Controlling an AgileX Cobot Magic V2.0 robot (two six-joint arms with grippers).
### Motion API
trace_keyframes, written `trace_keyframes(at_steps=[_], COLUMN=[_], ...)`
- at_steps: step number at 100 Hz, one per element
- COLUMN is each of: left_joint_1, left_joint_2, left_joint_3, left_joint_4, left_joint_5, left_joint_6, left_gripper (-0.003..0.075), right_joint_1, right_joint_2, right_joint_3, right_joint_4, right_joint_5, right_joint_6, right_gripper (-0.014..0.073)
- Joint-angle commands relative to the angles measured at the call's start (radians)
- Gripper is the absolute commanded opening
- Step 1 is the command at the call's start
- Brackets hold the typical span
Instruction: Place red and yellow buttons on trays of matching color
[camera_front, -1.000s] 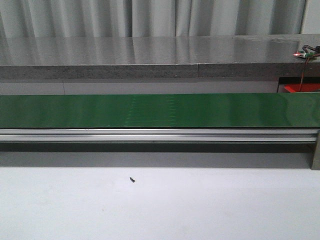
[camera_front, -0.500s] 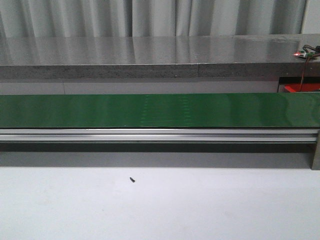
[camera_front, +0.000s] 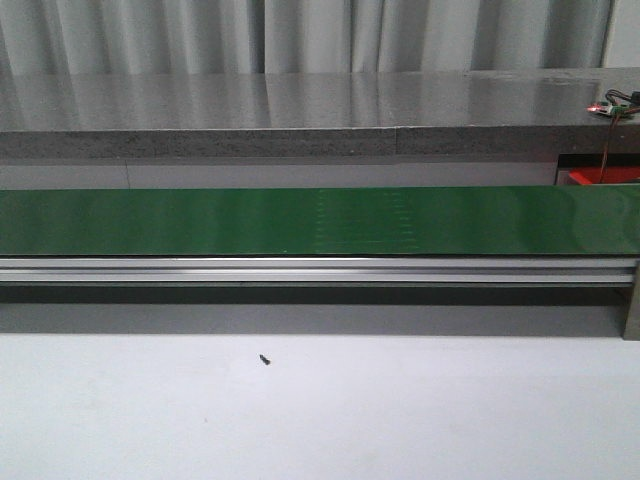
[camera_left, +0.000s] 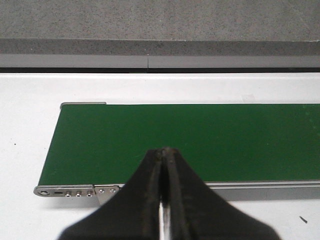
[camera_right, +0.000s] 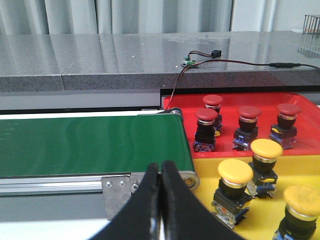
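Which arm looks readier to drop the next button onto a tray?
Probably the right. Its gripper hangs by the belt's end, beside the red tray and yellow tray. The left gripper is at the belt's other end, no tray near. Both are shut and empty; no button rides the belt.

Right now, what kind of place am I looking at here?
Probably a lab or test cell mimicking a factory sorting line: a green conveyor belt, a red tray and a yellow tray holding push buttons, and a grey stone-like counter behind.
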Motion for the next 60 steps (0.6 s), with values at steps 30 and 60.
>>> trace_keyframes(at_steps=[30, 60], left_joint_1=[0.002, 0.002], left_joint_2=[-0.07, -0.264], left_joint_3=[0.078, 0.35], left_joint_4=[0.024, 0.174], left_joint_5=[-0.25, -0.538], left_joint_6=[-0.03, -0.176], left_gripper=[-0.002, -0.002], right_joint_1=[0.0, 0.0], right_joint_2=[-0.019, -0.019], right_joint_3=[-0.018, -0.018], right_joint_4=[-0.004, -0.004], right_joint_5=[-0.086, -0.086], right_joint_6=[0.001, 0.001], right_gripper=[-0.0067, -0.0067])
